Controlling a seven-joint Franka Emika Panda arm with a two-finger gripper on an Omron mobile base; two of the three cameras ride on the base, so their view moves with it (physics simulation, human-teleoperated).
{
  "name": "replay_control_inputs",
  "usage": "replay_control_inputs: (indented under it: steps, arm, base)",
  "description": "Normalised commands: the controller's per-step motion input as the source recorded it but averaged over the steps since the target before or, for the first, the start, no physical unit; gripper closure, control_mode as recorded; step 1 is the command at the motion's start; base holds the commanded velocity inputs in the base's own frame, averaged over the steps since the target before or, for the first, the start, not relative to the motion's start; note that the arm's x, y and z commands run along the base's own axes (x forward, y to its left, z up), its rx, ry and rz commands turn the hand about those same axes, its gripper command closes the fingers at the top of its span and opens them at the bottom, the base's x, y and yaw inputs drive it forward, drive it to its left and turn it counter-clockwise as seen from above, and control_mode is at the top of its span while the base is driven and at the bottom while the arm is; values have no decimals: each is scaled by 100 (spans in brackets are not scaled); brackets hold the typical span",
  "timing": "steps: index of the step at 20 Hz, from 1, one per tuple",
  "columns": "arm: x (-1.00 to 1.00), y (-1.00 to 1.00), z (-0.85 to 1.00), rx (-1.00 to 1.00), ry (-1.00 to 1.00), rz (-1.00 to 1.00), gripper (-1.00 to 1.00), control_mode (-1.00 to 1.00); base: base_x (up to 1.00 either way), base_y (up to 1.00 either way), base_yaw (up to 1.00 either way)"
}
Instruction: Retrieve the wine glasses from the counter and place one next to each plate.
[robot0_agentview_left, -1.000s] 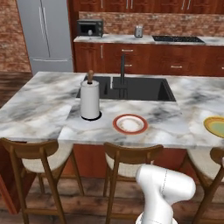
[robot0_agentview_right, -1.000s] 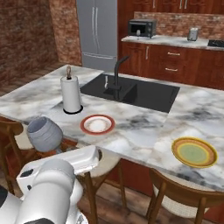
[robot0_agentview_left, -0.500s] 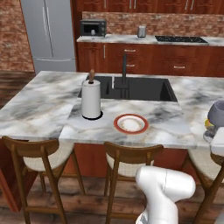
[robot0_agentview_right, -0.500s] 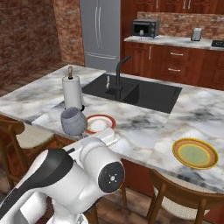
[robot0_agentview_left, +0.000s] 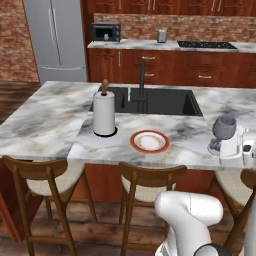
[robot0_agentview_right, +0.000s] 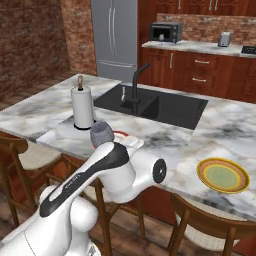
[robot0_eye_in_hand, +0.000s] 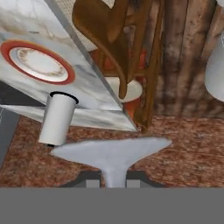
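The wine glass (robot0_agentview_left: 224, 128) rides in the claw (robot0_agentview_left: 226, 146), bowl up in the left base view, and from the hand camera its round foot (robot0_eye_in_hand: 110, 152) spreads wide just above the fingertips, so the claw is clamped on the stem. It hangs over the near edge of the marble island (robot0_agentview_left: 50, 122), with the orange-red plate (robot0_agentview_left: 149, 141) off to the claw's left and the paper towel roll (robot0_agentview_left: 104, 112) beyond that. In the right base view the glass (robot0_agentview_right: 102, 133) sits right in front of that same plate, and the yellow plate (robot0_agentview_right: 222, 175) lies well off to the right. Judging from here, this is the carry-in: the glass needs to come down upright on bare marble just beside a plate, not on the rim. Best to level the hand first, lower slowly until the foot sits flat, then release; a tilted set-down could tip a top-heavy glass. Chair backs (robot0_agentview_left: 150, 176) crowd below the edge, so stay high.
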Motion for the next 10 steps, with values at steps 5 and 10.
replay_control_inputs:
  steps: [5,10]
  arm:
    - [100,-4,-42,0,2,26,100,-100]
    - [100,-11,-38,0,4,24,100,-100]
  base:
    - [0,0,0]
    - [0,0,0]
